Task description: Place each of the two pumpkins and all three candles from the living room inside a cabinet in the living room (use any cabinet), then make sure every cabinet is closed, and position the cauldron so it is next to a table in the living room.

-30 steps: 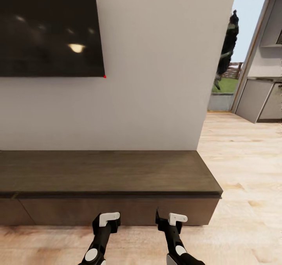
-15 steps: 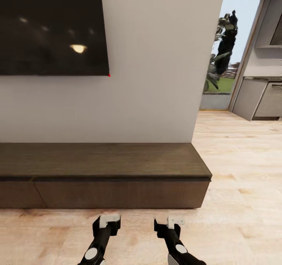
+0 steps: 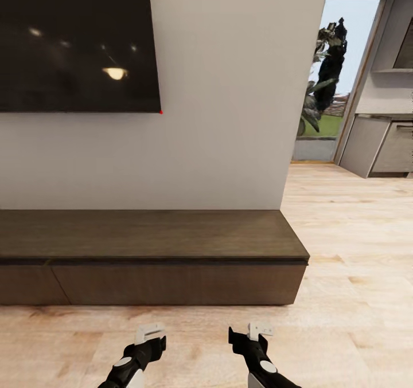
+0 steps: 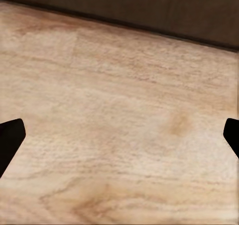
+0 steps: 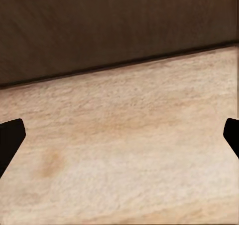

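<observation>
long low dark-brown wood-grain cabinet [image 3: 155,253] spans mid-frame, fronts shut. left gripper [image 3: 150,334] and right gripper [image 3: 256,332], bottom centre, both spread wide and empty. risk: handleless panels may resist opening.

Cabinet [image 3: 149,256] on the floor [image 3: 355,296] against the wall [image 3: 229,118], screen [image 3: 77,41] above its left end, doorway [image 3: 332,78] beyond its right end
</observation>
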